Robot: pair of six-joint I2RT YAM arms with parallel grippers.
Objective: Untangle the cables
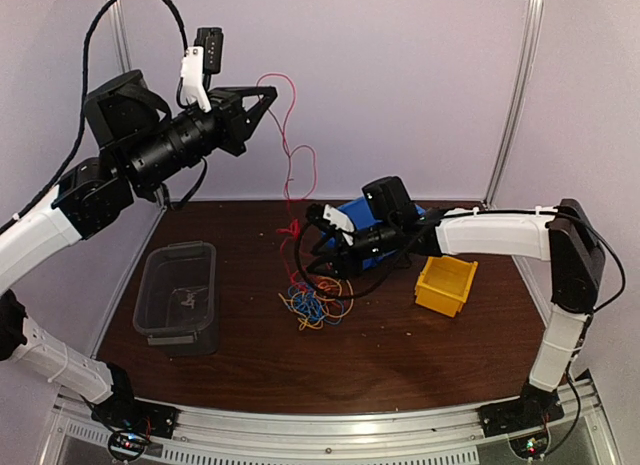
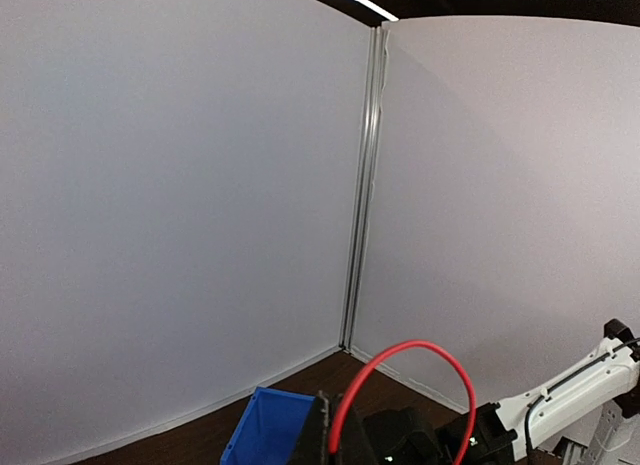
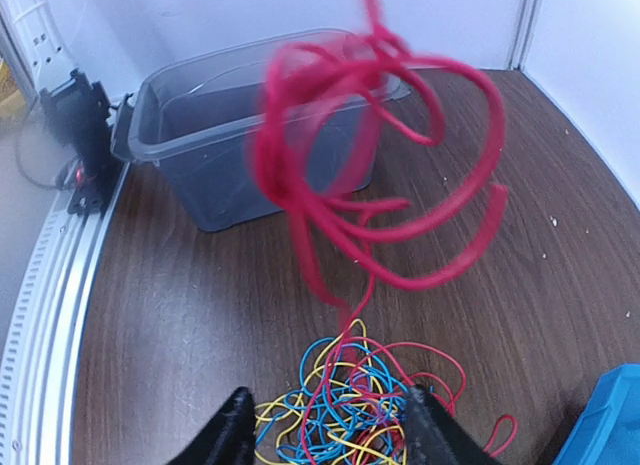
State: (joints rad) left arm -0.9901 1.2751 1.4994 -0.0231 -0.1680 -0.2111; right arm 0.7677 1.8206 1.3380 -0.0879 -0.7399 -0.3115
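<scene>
A tangle of cables (image 1: 314, 304), blue, yellow and red, lies mid-table. One red cable (image 1: 291, 145) rises from it in loose curls to my left gripper (image 1: 264, 99), which is raised high above the table and shut on that cable's end. The left wrist view shows the red cable (image 2: 410, 347) arching out from between the closed fingers (image 2: 322, 435). My right gripper (image 1: 316, 249) hovers just above and behind the tangle, open. In the right wrist view its fingertips (image 3: 238, 417) straddle the pile (image 3: 365, 410), with blurred red cable loops (image 3: 375, 165) hanging in front.
A clear plastic tub (image 1: 178, 295) stands at the left of the table. A yellow bin (image 1: 447, 283) sits to the right, and a blue bin (image 1: 358, 211) behind the right gripper. White walls enclose the back and sides; an aluminium rail (image 1: 330, 447) runs along the near edge.
</scene>
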